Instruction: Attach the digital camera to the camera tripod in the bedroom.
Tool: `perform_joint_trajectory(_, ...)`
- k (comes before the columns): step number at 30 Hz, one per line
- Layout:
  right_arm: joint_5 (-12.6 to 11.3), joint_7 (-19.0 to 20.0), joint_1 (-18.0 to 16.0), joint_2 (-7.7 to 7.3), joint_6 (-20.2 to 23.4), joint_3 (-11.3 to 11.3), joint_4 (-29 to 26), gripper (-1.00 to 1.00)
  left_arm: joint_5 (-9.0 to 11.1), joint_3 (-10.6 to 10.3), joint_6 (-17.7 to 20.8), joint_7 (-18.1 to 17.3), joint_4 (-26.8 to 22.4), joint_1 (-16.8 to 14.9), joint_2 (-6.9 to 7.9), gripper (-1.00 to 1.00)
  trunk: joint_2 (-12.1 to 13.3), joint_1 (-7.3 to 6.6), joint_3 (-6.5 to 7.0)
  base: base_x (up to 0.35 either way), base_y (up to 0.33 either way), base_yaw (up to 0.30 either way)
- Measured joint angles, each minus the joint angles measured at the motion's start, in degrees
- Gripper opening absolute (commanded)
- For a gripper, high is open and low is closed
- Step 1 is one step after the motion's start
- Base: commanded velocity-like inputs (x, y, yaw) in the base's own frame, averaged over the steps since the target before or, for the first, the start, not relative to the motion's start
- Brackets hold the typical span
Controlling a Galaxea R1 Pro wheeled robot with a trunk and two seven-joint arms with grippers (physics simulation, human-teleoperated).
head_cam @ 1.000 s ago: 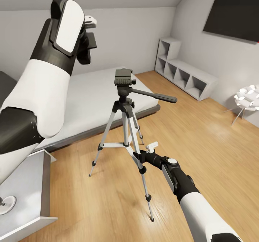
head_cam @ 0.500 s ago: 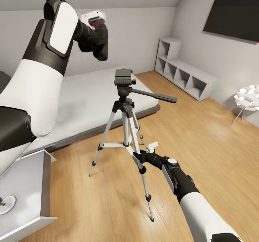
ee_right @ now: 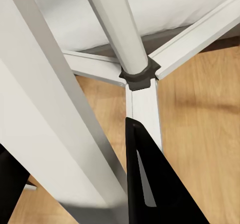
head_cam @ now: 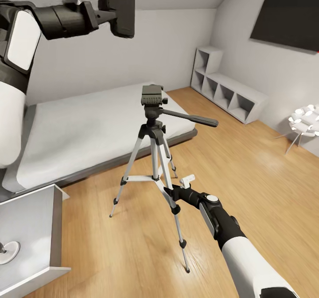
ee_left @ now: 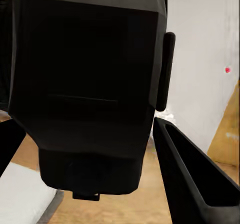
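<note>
The camera (head_cam: 120,6) is up high near the ceiling slope, gripped in the left hand (head_cam: 106,12), well above and left of the tripod (head_cam: 154,156). In the left wrist view the camera's (ee_left: 87,89) black body sits between the two fingers (ee_left: 192,184); looks pinched, tho contact itself is hidden by the body. The tripod stands on the wood floor (head_cam: 248,178) beside the bed (head_cam: 88,129), its head w/ the long handle bare. The right hand (head_cam: 173,194) is pressed around a front leg low down, steadying it; the right wrist view shows a silver leg (ee_right: 55,119) between dark fingers (ee_right: 150,184).

Step in hand: carrying the camera over to the mount. Next it prob. needs lowering and levelling over the head plate, base down.
</note>
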Motion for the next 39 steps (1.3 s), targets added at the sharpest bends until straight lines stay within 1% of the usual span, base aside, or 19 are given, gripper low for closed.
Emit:
perform_joint_trajectory(2, 0.01, -0.03, 0.00, 0.00, 0.01, 0.00, 0.01, -1.00, 0.35, -0.28, 1.89, -0.59, 0.26, -0.01, -0.08, -1.00, -0.01, 0.00, 0.00, 0.000, 0.000, 0.000)
perform_joint_trajectory(4, 0.01, -0.04, 0.01, 0.00, 0.01, 0.00, -0.01, -1.00, 0.41, -0.59, 2.45, -0.86, 0.31, -0.01, -0.17, -1.00, -0.01, 0.00, 0.01, 0.000, 0.000, 0.000)
perform_joint_trajectory(7, 0.01, -0.03, 0.01, 0.00, 0.02, 0.00, 0.00, -1.00, 0.50, -2.01, 3.30, -1.39, 0.10, -0.01, -0.20, -1.00, -0.01, 0.00, 0.00, 0.000, 0.000, 0.000)
perform_joint_trajectory(9, 0.01, -0.01, 0.01, 0.00, 0.01, 0.00, -0.01, -1.00, 0.55, -6.37, 3.74, -2.67, -0.63, 0.00, -0.07, -1.00, 0.00, 0.00, 0.00, 0.000, 0.000, 0.000)
perform_joint_trajectory(12, 0.00, -0.01, 0.01, 0.00, 0.01, 0.00, 0.00, -1.00, 0.18, -10.69, 3.48, -4.86, -1.07, 0.01, -0.04, -1.00, 0.00, 0.00, 0.00, 0.000, 0.000, 0.000)
perform_joint_trajectory(13, 0.01, 0.00, 0.00, -0.01, -0.05, 0.00, 0.04, -1.00, -0.32, -14.20, 3.42, -6.70, -1.21, 0.02, -0.05, -1.00, 0.00, -0.01, 0.00, 0.000, 0.000, 0.000)
perform_joint_trajectory(15, 0.00, -0.02, 0.00, 0.00, 0.00, 0.00, 0.01, -1.00, -1.59, -17.78, 2.72, -8.52, -1.28, 0.01, -0.03, -1.00, 0.00, 0.00, 0.00, 0.000, 0.000, 0.000)
perform_joint_trajectory(17, 0.00, -0.02, 0.02, 0.00, 0.02, 0.00, -0.02, -1.00, -3.18, -20.55, 1.93, -10.01, -1.34, 0.02, -0.05, -1.00, 0.00, 0.00, 0.00, 0.000, 0.000, 0.000)
perform_joint_trajectory(18, -0.01, -0.01, 0.01, 0.00, 0.01, 0.00, -0.01, -1.00, -5.18, -22.29, 0.91, -11.07, -1.40, 0.01, -0.11, -1.00, 0.00, 0.00, 0.00, 0.000, 0.000, 0.000)
perform_joint_trajectory(19, 0.01, -0.03, 0.01, 0.00, 0.02, 0.00, -0.01, -1.00, -6.38, -22.93, 0.23, -11.51, -1.43, 0.00, -0.12, -1.00, 0.00, 0.00, 0.01, 0.000, 0.000, 0.000)
perform_joint_trajectory(20, 0.01, -0.03, 0.01, 0.00, 0.01, 0.00, 0.00, -1.00, -7.59, -23.43, -0.39, -11.87, -1.46, 0.01, -0.13, -1.00, 0.00, 0.00, 0.01, 0.000, 0.000, 0.000)
perform_joint_trajectory(21, 0.00, -0.02, 0.01, 0.00, 0.01, 0.00, -0.01, -1.00, -10.16, -24.15, -1.46, -12.62, -1.55, -0.02, -0.14, -1.00, 0.00, 0.00, 0.01, 0.000, 0.000, 0.000)
perform_joint_trajectory(25, 0.02, -0.03, 0.00, 0.00, 0.01, 0.00, 0.01, -1.00, -14.86, -24.84, -2.75, -15.02, -1.57, -0.10, -0.16, -1.00, 0.00, 0.00, 0.01, 0.000, 0.000, 0.000)
perform_joint_trajectory(26, 0.01, -0.03, 0.00, 0.00, 0.01, 0.00, 0.00, -1.00, -16.92, -24.99, -3.09, -16.46, -1.48, -0.19, -0.16, -1.00, 0.00, 0.00, 0.01, 0.000, 0.000, 0.000)
perform_joint_trajectory(31, 0.02, 0.07, 0.01, -0.04, -0.08, -0.05, 0.09, -1.00, -21.42, -25.13, -3.59, -19.39, -1.58, -0.83, -0.18, -1.00, -0.01, -0.01, 0.01, 0.000, 0.000, 0.000)
perform_joint_trajectory(32, 0.03, 0.06, 0.02, -0.06, -0.11, -0.07, 0.11, -1.00, -22.71, -25.15, -3.68, -20.19, -1.82, -1.50, -0.18, -1.00, -0.01, -0.01, 0.01, 0.000, 0.000, 0.000)
perform_joint_trajectory(35, 0.06, 0.09, 0.02, -0.07, -0.13, -0.08, 0.11, -1.00, -24.06, -25.15, -3.80, -21.53, -2.22, -2.87, -0.22, -1.00, -0.01, -0.01, 0.01, 0.000, 0.000, 0.000)
perform_joint_trajectory(39, 0.06, 0.10, 0.02, -0.09, -0.12, -0.09, 0.09, -1.00, -25.00, -25.13, -3.85, -23.60, -2.92, -5.46, -0.14, -1.00, -0.01, 0.00, 0.01, 0.000, 0.000, 0.000)
